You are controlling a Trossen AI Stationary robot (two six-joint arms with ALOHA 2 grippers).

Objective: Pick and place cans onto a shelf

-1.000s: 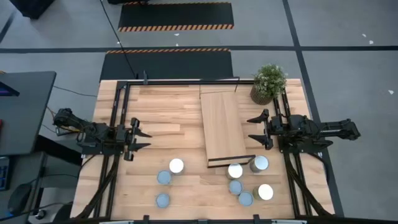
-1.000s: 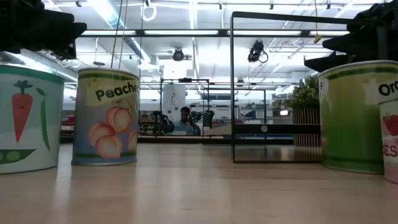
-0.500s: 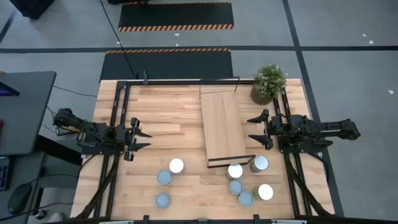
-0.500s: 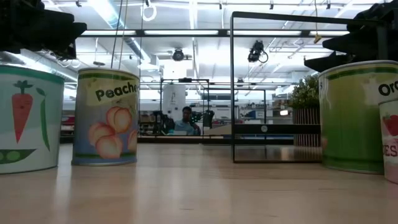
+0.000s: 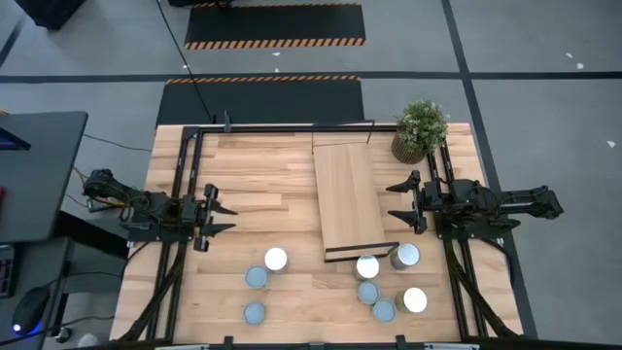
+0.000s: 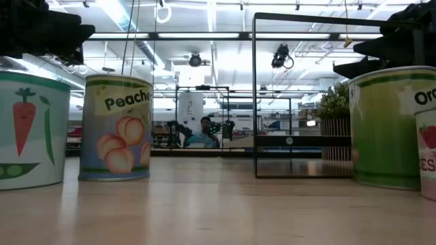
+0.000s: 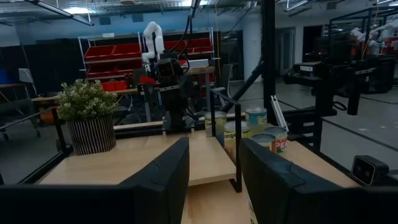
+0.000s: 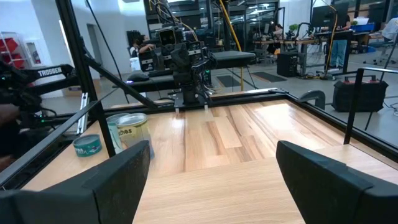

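1. Nothing on the tabletop (image 5: 262, 175) has shifted since the earlier frames; both arms and all cans lie as before. Only the person (image 6: 204, 133) far back in the room, seen in the low view, has moved slightly.
2. Left hand (image 5: 225, 218): partly open, grasping nothing, hovering over the left part of the tabletop, pointing toward the middle, well apart from every can.
3. Right hand (image 5: 397, 199): fingers spread apart, empty, just beside the right long edge of the shelf (image 5: 350, 199), pointing toward it.
4. Shelf: long light-wood board with a dark front edge, lying mid-table and running from the far edge toward the near side. No can rests on it.
5. Cans, left cluster (image 5: 263, 281): three on the tabletop near the front, left of the shelf's dark end; one white-topped, two bluish-grey.
6. Cans, right cluster (image 5: 387, 282): five on the tabletop just past the shelf's dark end and to its right. Two sit close to that end; three lie nearer the front edge.
7. Low view: a peach-labelled can (image 6: 116, 127) and a carrot-and-pea can (image 6: 30, 129) stand upright at one side; a green-labelled can (image 6: 392, 126) stands at the other.
8. Potted plant (image 5: 420, 128): far right corner of the tabletop, beyond the right arm.
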